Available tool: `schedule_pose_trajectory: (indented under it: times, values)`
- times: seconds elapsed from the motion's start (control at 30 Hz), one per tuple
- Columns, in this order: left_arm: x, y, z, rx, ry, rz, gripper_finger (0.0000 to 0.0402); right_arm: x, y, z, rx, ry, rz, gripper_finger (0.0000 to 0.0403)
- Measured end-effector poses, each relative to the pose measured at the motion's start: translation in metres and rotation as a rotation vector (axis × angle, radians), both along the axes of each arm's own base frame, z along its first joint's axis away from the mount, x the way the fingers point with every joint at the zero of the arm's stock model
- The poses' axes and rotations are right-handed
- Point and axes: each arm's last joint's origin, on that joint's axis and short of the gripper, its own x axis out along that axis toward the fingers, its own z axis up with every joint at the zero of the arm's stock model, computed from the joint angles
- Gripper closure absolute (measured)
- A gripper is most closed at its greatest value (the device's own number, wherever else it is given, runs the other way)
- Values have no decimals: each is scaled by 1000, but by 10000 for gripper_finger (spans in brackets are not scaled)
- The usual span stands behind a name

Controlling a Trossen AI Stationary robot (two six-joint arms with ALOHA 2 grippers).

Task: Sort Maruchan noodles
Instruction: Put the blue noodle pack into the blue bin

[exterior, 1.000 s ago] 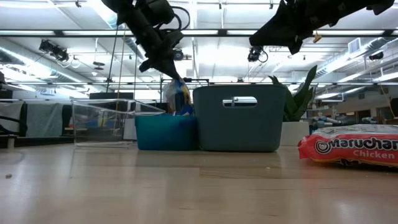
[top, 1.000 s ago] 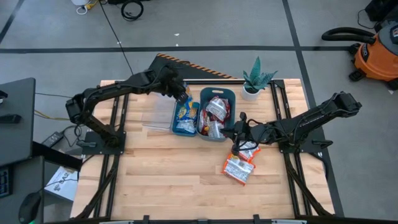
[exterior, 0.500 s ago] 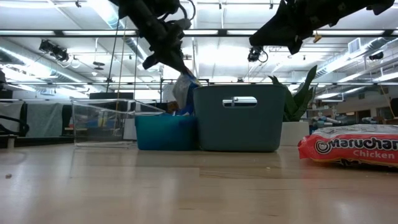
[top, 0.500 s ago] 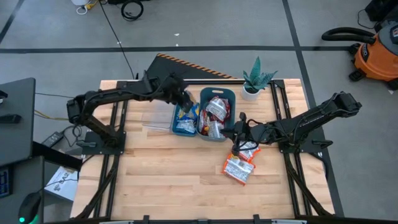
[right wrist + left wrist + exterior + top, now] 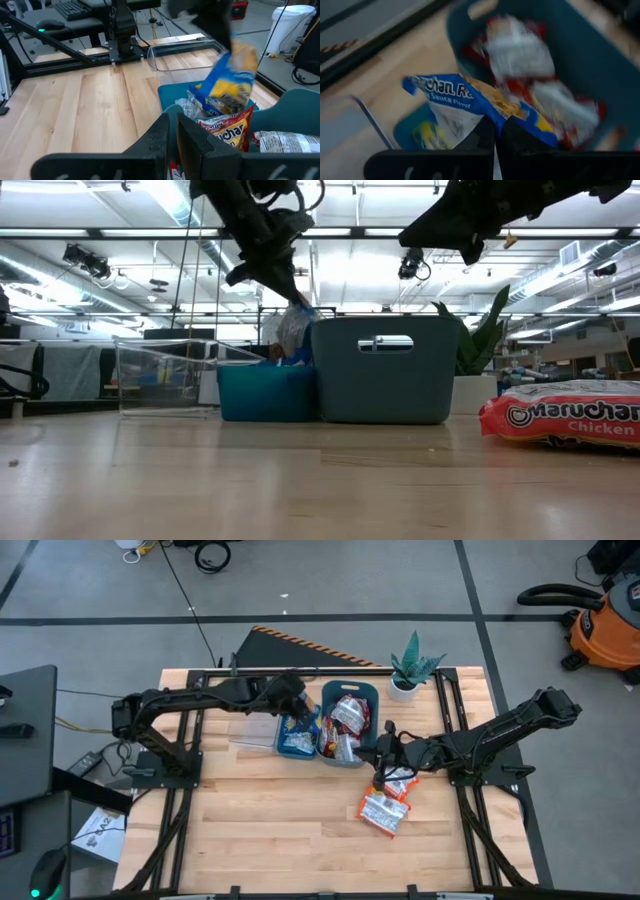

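A: What's the left gripper (image 5: 297,712) doing?

B: Its jaws are pinched on a yellow-and-blue Maruchan packet (image 5: 465,107), which hangs from them above the small blue bin (image 5: 296,735). The low view shows the packet (image 5: 293,328) dangling just over that bin's rim.

A: And the right gripper (image 5: 380,778)?

B: It hangs well above the table (image 5: 270,820), beside the tall grey-blue bin (image 5: 349,724). Its jaws look pressed nearly together in its wrist view, with nothing visible between them. Directly under and just past them lie the loose red-and-white packets (image 5: 385,808) on the bare wood.

A: What's in the bins?

B: The grey-blue one holds red-and-white noodles (image 5: 349,715); the smaller one below the left jaws holds yellow-and-blue packets (image 5: 293,741).

A: Tell me about the surface.

B: Pale butcher-block planks on a black frame. A clear plastic container (image 5: 165,375) stands on the far side of the small bin from the right jaws. A potted plant (image 5: 410,668) sits at the back edge.

A: The room?

B: Grey floor with dark taped lines, an orange shop vacuum (image 5: 603,625) well off to the right, a desk (image 5: 25,730) on the left. In the low view, ceiling strip lights (image 5: 330,230) run over an open workshop.
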Motion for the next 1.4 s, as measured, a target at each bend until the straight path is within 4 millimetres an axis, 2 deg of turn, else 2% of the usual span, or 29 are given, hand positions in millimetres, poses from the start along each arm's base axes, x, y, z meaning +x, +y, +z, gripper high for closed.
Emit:
schedule_pose_trajectory:
  times: [0.17, 0.3, 0.43, 0.67, 1.03, 1.17, 1.27, 1.4]
  values:
    - [7, 7, -9, -12, -71, 30, 392, -1, 2, 0, -3, 2, 12, 364]
    - [6, 5, -31, -55, -112, 33, 392, -2, 7, 0, -4, 3, 31, 364]
    - [4, 3, -43, -86, -149, 37, 392, -3, 10, 0, -8, 7, 43, 364]
    - [3, -5, -49, -103, -120, -23, 392, -3, 10, 0, -14, 2, 25, 364]
    - [-2, -6, -41, -115, 12, -51, 392, -3, 10, 0, -22, 4, 26, 364]
    - [-6, -9, -39, -106, 98, -90, 373, -3, 10, 0, -22, 4, 26, 364]
    - [-8, -9, -29, -91, 155, -131, 351, -3, 10, 0, -23, 4, 26, 364]
    - [-11, -11, -4, -56, 239, -234, 327, -3, 10, 0, -22, 4, 25, 364]
